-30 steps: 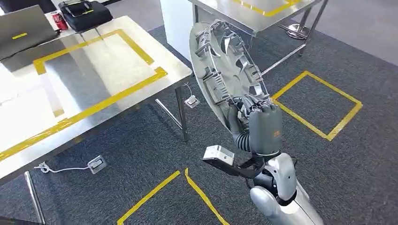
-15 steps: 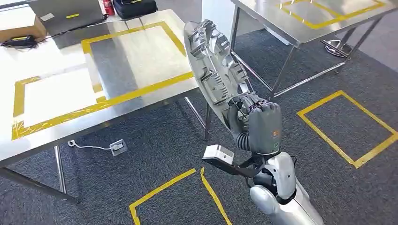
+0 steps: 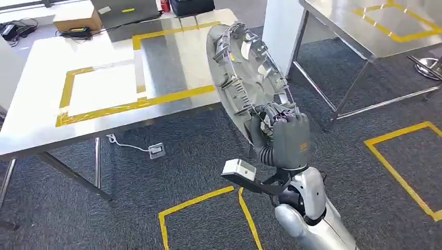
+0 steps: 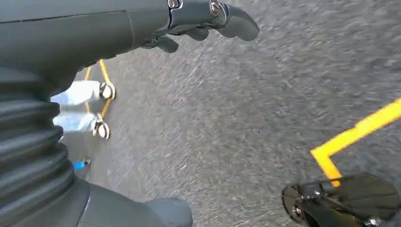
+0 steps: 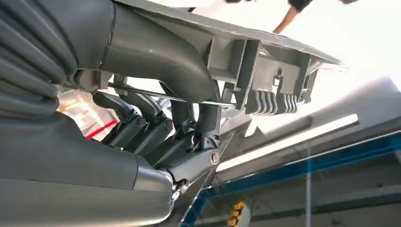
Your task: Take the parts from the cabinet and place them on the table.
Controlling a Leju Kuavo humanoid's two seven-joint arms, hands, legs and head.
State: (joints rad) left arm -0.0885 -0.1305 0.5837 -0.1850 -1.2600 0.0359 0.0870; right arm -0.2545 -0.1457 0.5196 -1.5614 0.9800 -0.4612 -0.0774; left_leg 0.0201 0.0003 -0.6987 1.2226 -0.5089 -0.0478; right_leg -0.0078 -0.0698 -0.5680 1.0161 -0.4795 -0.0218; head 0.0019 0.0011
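A large grey round plastic part (image 3: 246, 78), ribbed and clipped on its inner face, stands on edge in my right hand (image 3: 284, 136), which grips its lower rim. The right wrist view shows the dark fingers (image 5: 156, 127) hooked around the part (image 5: 265, 71) close up. The steel table (image 3: 47, 122) with yellow tape rectangles lies to the left of and behind the part, whose upper rim overlaps the table's right corner in the picture. My left hand (image 4: 142, 23) hangs over grey carpet with its fingers apart and nothing in them.
A second steel table (image 3: 359, 31) with yellow tape stands at the back right beside a white pillar (image 3: 281, 26). A cardboard box (image 3: 78, 18), a laptop and a black case sit at the first table's far edge. Yellow tape (image 3: 208, 200) marks the carpet; a cabled power socket (image 3: 156, 150) lies under the table.
The whole view has swung, so the taped table now lies more central and square ahead. My right hand still holds the grey part in the same pose.
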